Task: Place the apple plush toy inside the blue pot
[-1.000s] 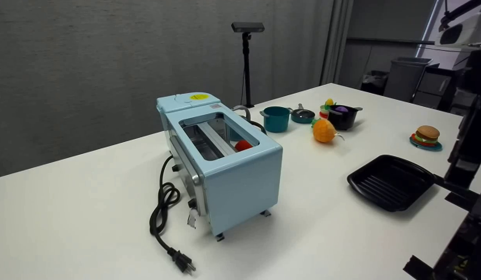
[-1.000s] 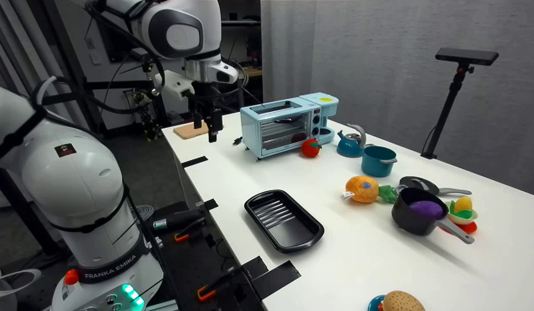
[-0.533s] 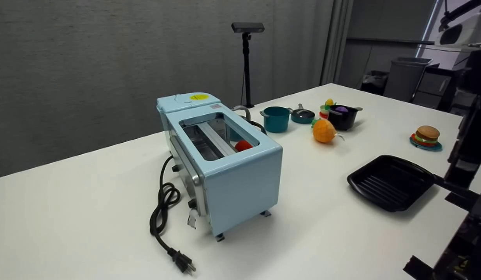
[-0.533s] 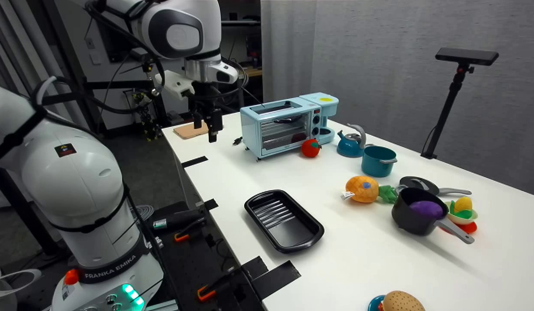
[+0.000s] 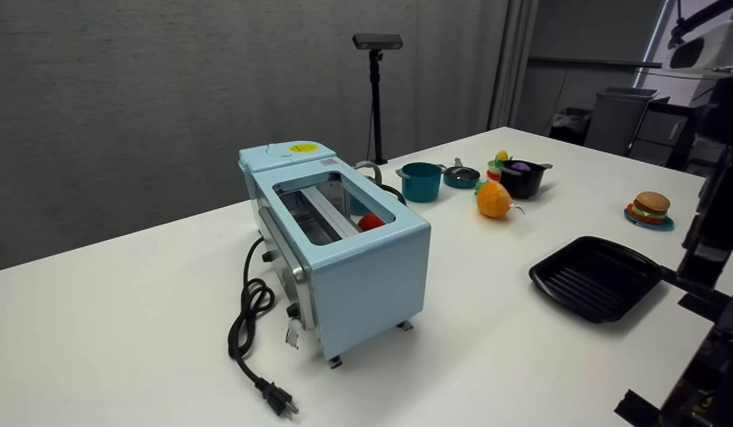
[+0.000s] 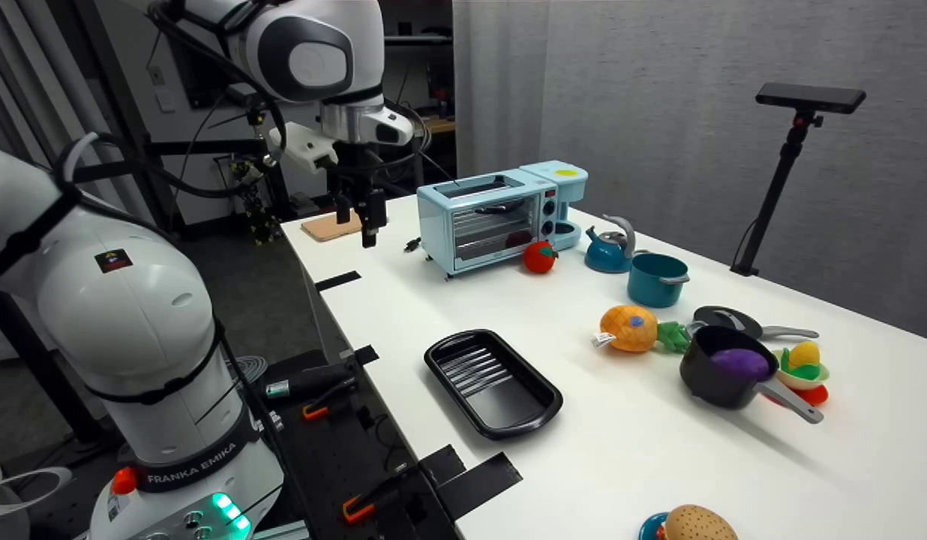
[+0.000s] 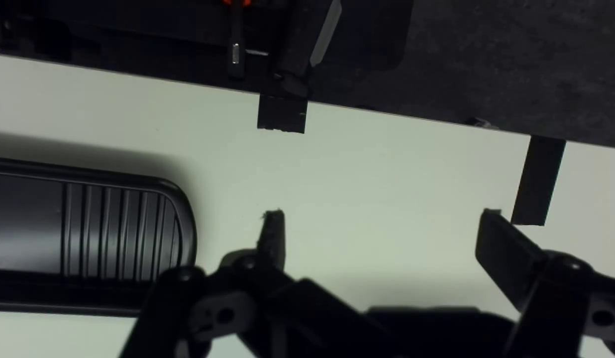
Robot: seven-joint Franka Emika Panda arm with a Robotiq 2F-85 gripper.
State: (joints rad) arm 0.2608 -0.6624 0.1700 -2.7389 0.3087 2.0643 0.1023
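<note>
Apple plush toy (image 6: pixel 539 257) sits on the desk (image 6: pixel 628 450); nothing has just moved, so I think the job has not begun; near the edge with black tape (image 7: pixel 539 181), the pincer (image 7: pixel 383 213) hangs with jaws spread wide and holds nothing; the toy is well apart from it, lower and farther in, beside the toaster (image 6: pixel 493 217); the blue pot (image 6: pixel 657 281) is farther still, near the far edge.

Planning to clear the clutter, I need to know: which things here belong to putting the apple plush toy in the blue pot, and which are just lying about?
Belongs to the job: apple plush toy; blue pot; the robot's jaws, wide open.
Just lying about: toaster oven; kettle; pineapple plush; grill pan; frying pan; black pot; purple item inside it; corn toy; burger toy.
</note>
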